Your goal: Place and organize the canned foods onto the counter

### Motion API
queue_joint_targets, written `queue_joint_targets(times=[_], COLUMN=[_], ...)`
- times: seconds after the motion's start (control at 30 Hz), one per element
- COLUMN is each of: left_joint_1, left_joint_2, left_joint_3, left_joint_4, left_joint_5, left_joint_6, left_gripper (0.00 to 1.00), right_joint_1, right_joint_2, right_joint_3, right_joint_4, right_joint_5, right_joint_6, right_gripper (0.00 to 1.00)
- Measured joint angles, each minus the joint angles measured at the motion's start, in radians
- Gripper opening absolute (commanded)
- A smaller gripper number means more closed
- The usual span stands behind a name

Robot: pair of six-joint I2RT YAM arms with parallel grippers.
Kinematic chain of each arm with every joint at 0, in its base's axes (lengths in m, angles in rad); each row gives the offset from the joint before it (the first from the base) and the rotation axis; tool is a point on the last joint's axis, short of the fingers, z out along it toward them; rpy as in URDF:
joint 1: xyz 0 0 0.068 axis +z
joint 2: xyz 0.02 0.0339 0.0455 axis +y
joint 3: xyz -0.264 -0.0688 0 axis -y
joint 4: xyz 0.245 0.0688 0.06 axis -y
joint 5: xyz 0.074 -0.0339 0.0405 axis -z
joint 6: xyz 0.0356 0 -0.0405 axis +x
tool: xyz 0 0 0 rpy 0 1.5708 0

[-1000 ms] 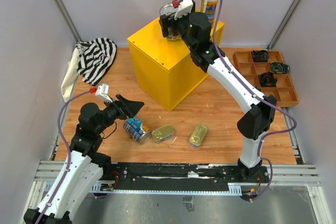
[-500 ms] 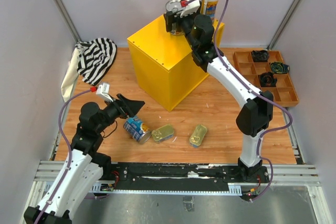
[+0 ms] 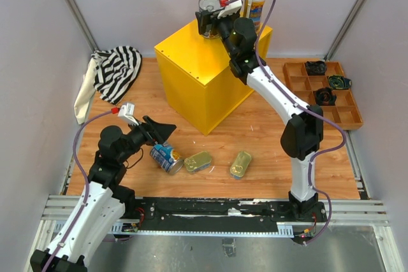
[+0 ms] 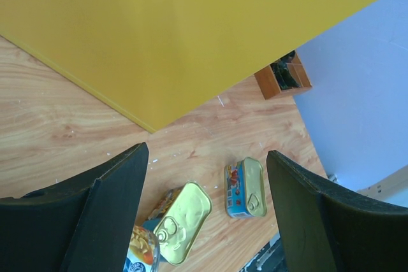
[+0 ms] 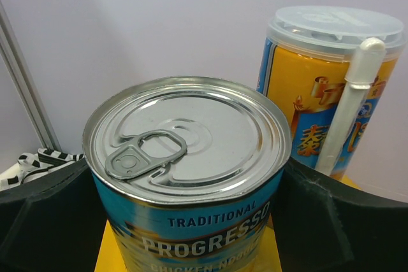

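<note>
Kept my right arm (image 3: 274, 90) stretched far over yellow box (image 3: 197, 71) — right gripper (image 3: 209, 25) clamped round upright Progresso can (image 3: 208, 6). Left arm (image 3: 105, 157) folded low — left gripper (image 3: 162, 130) part-spread, empty, beside toppled blue-labelled can (image 3: 167, 157).

Wooden tabletop (image 3: 268, 125) bearing yellow metal cube (image 3: 197, 81), striped black-and-white cloth (image 3: 118, 71) left of it, brown compartmented tray (image 3: 298, 84) right, toppled blue-labelled can (image 3: 166, 157), two flat golden tins (image 3: 198, 161) in front.

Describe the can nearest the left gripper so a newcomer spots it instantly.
Start at the big yellow box; three cans lie on the wooden table in front of it, toward the arm bases. Yours is the leftmost, right by the left gripper. Unlike the two flat golden tins beside it, it is a round blue-labelled can tipped on its side.
</note>
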Motion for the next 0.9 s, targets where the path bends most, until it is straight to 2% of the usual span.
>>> queue_joint_targets(times=[0.9], left_joint_1=[0.000], left_joint_2=[-0.036], left_joint_3=[-0.005], left_joint_4=[0.009], left_joint_5=[-0.001], left_joint_6=[0.013], left_gripper=[0.80], right_joint_1=[0.019], right_joint_2=[0.056], right_joint_3=[0.089], right_joint_4=[-0.040], right_joint_5=[-0.016], right_joint_6=[-0.005], right_gripper=[0.08])
